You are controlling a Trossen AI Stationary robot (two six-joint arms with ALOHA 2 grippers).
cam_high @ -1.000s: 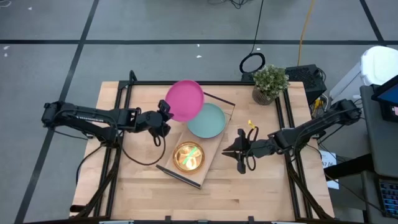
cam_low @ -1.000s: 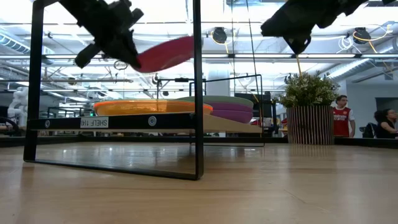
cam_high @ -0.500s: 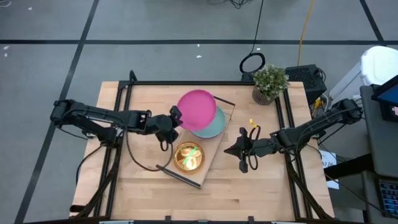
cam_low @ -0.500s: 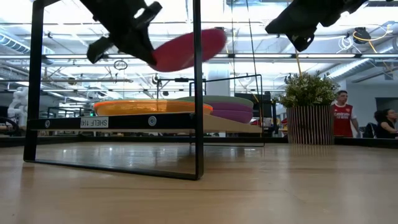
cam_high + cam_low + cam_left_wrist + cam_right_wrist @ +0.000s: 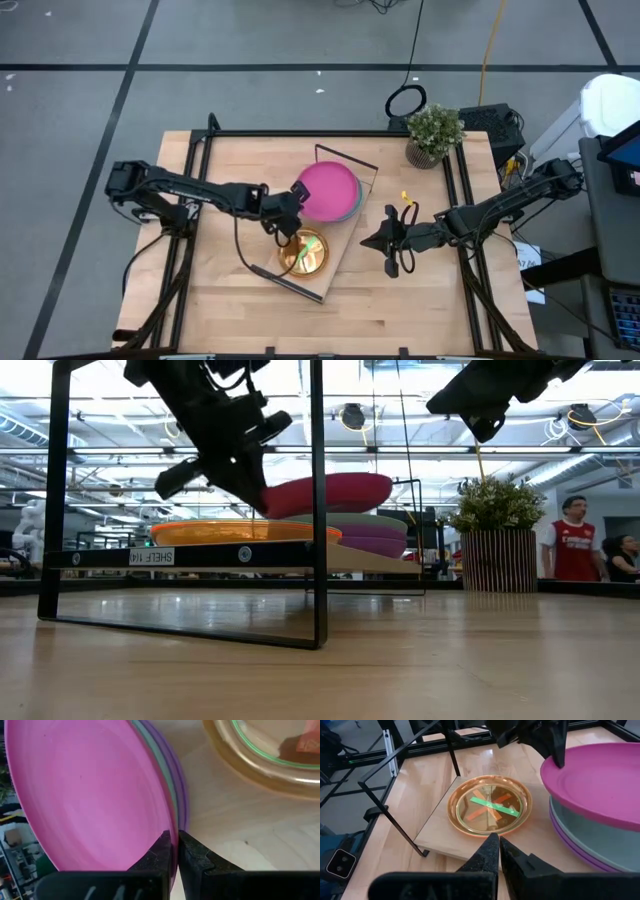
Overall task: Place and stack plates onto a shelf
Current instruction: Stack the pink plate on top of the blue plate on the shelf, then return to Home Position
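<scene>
The left gripper (image 5: pixel 291 201) grasps the magenta plate (image 5: pixel 328 189) above the far stack (image 5: pixel 600 840), nearly placed on the shelf (image 5: pixel 338 247).

Overall light: we see bright, even indoor light in all four views, with no dim corners.
Light source: in the low view we look at rows of white ceiling lights (image 5: pixel 330 380) in the room behind, washed out nearly to white.
Shadows: from above we find only soft, faint shadows on the tabletop (image 5: pixel 420 300) beside the arms.
Glare: we see bright glints on the translucent orange plate (image 5: pixel 489 806) in the right wrist view.
Backlight: against the room, we see the arms in the low view as near-black shapes.
Focus: in the left wrist view the magenta plate (image 5: pixel 85 790) is soft, and the near tabletop in the low view is blurred.
</scene>
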